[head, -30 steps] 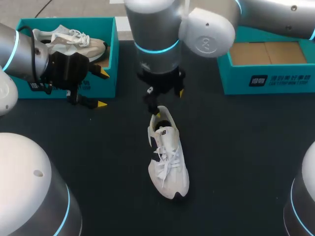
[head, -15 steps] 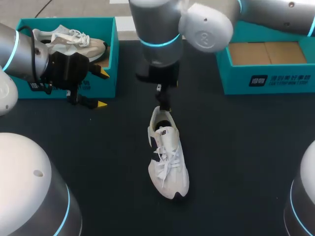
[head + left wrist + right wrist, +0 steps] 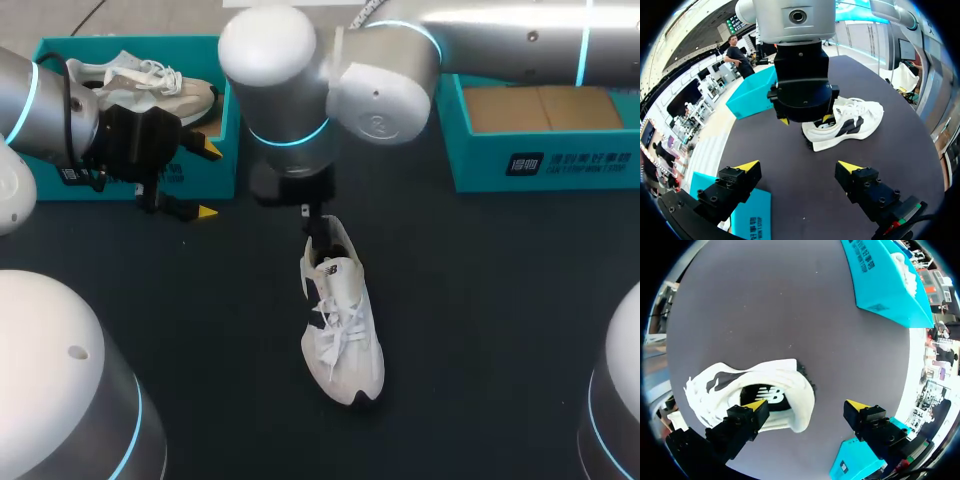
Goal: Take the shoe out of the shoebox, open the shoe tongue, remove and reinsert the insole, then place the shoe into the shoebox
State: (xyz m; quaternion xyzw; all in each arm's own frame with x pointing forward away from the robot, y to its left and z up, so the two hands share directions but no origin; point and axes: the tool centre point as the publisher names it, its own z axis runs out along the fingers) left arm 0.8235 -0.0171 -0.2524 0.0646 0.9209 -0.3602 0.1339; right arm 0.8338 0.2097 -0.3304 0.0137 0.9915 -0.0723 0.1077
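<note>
Now the white shoe [image 3: 342, 320] lies on its sole on the dark table [image 3: 500, 330], toe pointing toward the robot and heel directly under the right gripper [image 3: 318, 225]. Seen from the right wrist, the right gripper [image 3: 807, 405] has its fingers spread wide and grasps nothing. One yellow tip sits over the shoe's [image 3: 765, 385] dark opening, just above the insole. The other tip hangs outside the heel over bare table, so the heel collar stands between the two fingers. Whether either finger touches the collar I cannot tell. Off to that gripper's side, well apart from the shoe, the left gripper [image 3: 207, 181] hangs just in front of the left shoebox [image 3: 225, 130]. Its fingers are also spread wide with nothing between them. From the left wrist, the left gripper [image 3: 799, 167] looks across bare table, with the right gripper [image 3: 805, 100] ahead of its fingers and the shoe [image 3: 855, 122] lying just behind that. A second shoe [image 3: 130, 75], pale with white laces, rests inside the left shoebox. The right shoebox [image 3: 540, 165], also teal, stands on the far side of the right arm, its brown floor showing.
</note>
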